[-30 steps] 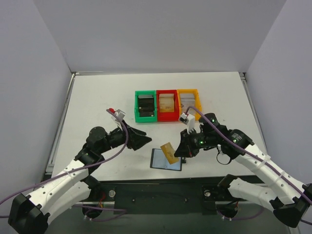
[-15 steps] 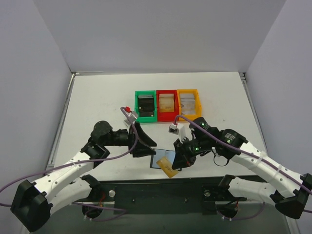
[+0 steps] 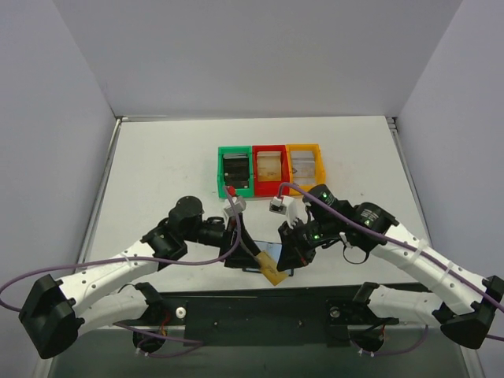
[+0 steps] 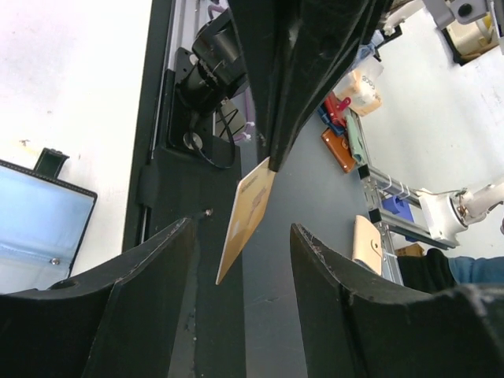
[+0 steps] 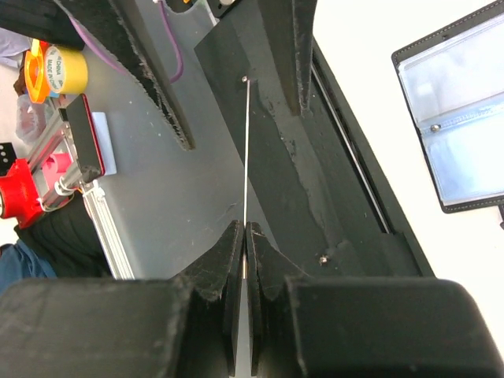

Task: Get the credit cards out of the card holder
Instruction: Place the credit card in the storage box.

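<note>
The card holder (image 3: 264,254) lies open on the table near the front edge, its grey-blue pockets (image 5: 457,118) facing up, and is also visible at the left of the left wrist view (image 4: 39,224). My right gripper (image 5: 246,228) is shut on one tan credit card (image 3: 272,269), held on edge (image 5: 246,157) above the black front rail. My left gripper (image 4: 242,227) is open, its two fingers (image 4: 150,283) on either side of the card's free end (image 4: 248,216) without touching it. In the top view the left gripper (image 3: 239,253) covers part of the holder.
Three bins stand side by side at the back of the table: green (image 3: 221,169), red (image 3: 270,147) and yellow (image 3: 304,146), each with a stack inside. The black mounting rail (image 3: 315,303) runs along the front edge under the held card.
My left gripper has swung right until its jaws straddle the card, and they have narrowed. My right gripper has carried the card a little towards the front rail.
</note>
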{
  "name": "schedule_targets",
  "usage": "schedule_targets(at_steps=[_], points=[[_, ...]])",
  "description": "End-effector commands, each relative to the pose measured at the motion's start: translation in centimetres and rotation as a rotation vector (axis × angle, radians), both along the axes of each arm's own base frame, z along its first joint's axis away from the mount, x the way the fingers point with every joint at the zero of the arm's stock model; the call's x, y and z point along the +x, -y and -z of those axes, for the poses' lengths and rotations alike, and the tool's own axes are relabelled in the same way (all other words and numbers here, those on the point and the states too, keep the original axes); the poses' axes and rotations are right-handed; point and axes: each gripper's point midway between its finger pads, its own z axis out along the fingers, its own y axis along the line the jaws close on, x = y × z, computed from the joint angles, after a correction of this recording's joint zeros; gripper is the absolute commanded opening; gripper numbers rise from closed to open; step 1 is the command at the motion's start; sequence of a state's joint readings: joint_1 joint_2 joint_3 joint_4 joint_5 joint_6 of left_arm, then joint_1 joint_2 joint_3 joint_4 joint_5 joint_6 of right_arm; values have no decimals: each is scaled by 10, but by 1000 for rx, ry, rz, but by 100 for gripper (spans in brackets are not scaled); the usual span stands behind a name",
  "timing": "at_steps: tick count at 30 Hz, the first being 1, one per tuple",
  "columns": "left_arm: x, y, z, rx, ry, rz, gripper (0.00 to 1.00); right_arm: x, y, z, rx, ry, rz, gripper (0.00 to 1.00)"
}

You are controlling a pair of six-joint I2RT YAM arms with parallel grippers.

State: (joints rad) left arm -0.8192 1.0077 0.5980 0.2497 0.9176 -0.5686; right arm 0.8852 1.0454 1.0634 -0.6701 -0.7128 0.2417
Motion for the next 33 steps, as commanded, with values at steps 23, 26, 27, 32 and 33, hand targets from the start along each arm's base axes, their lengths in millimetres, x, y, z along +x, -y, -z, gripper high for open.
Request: schedule_targets(at_steps=[23,26,27,32,33], points=[[-1,12,-20,-73,81,-7,0,13,-4,-19,16,57,10,31],[0,12,-22,-86,84,-22,0,23,-6,-27,43,70,45,28],[0,12,-22,-89,86,-23,0,25,-7,-28,46,72,50,26],[-2,11,-24,-111,75,-22,0,29,-15,-32,94,58,62,19],[-3,10,-23,-112,72,-21,0,30,-17,-32,101,57,60,18]])
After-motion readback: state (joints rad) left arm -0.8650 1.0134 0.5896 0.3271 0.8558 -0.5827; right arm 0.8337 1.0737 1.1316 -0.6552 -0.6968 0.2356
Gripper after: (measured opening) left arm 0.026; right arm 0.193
